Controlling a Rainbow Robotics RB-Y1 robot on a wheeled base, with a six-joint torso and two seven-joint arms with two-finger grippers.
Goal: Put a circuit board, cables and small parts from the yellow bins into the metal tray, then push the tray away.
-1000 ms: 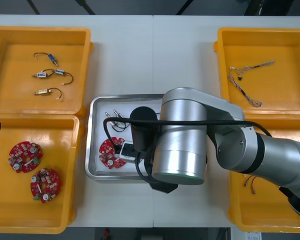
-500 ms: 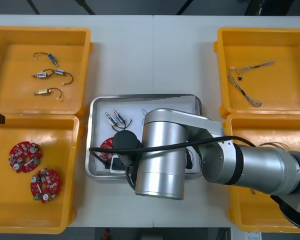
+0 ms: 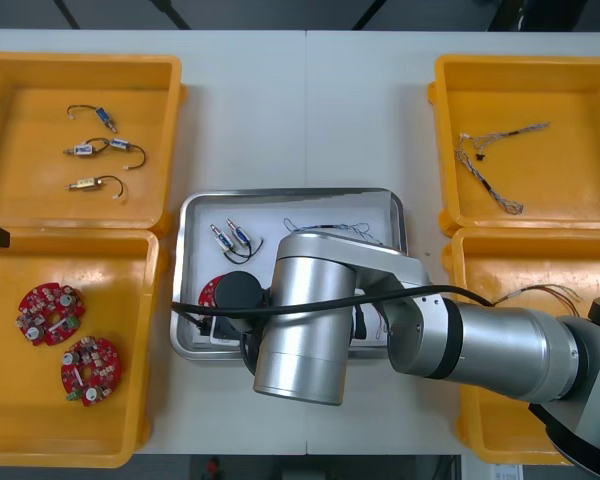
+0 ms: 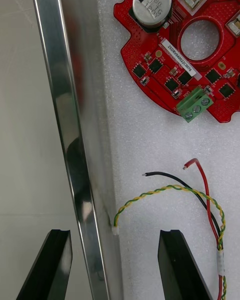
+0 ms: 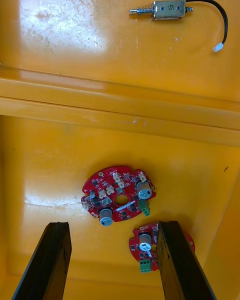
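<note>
**Right arm slides to the tray's near corner, ready for the push**

The metal tray [image 3: 290, 197] looks fully loaded. A round red circuit board [image 4: 160, 75] lies on its white lining just ahead of the right gripper [image 4: 115, 232]. A twisted yellow cable [image 4: 150, 194] with red and black leads curls between the board and the fingertips. Farther from the gripper, the small metal parts [image 3: 230, 236] and a thin wire bundle [image 3: 330, 225] lie toward the tray's far side.

A second ago the right arm hung over the middle of the tray. It has since swung toward the robot's left and the near edge, uncovering the far right part of the tray. The right gripper is now at the tray's wall with its fingers spread wide, holding nothing. One finger is outside the wall over the bare table [image 4: 25, 80] and the other is inside over the lining, so the rim runs up between them.

This suggests that loading is finished and that the arm is lining up on the wall to shove the tray away. The risk is a finger snagging the yellow cable, which lies close to the inner finger.

The left gripper [image 5: 114, 225] waits with its fingers apart and empty above a yellow bin [image 3: 70, 238], where two spare boards [image 5: 117, 202] lie ahead of it.
</note>
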